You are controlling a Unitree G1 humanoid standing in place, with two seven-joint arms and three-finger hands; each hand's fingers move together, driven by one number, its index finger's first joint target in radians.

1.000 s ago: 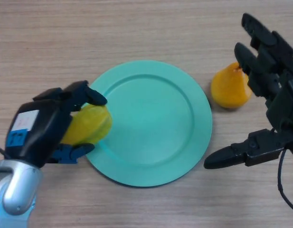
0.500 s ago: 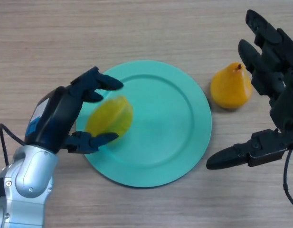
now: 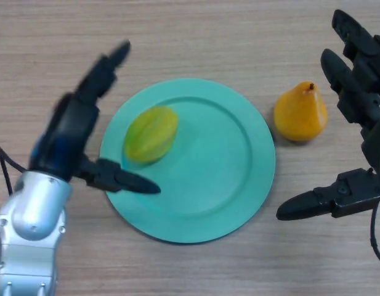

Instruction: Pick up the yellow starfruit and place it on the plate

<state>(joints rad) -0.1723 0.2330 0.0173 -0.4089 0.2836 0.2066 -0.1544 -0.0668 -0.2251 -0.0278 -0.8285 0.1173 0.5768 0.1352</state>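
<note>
In the head view, the yellow starfruit (image 3: 151,134) lies on the green plate (image 3: 239,179), on the plate's left part just inside its rim, so the placing looks done; what is left, by my judgement, is only for the hand to draw clear. The left hand (image 3: 76,126) is spread wide and holds nothing: its fingers reach up and away past the plate's upper-left rim, while the thumb stretches over the plate's lower-left rim. The starfruit sits in the gap between them, just beside the palm and apparently apart from it. The right hand (image 3: 356,142) hangs open near the desk's right edge, fingers straight, beside an orange pear (image 3: 300,113) that rests on the desk just right of the plate.
</note>
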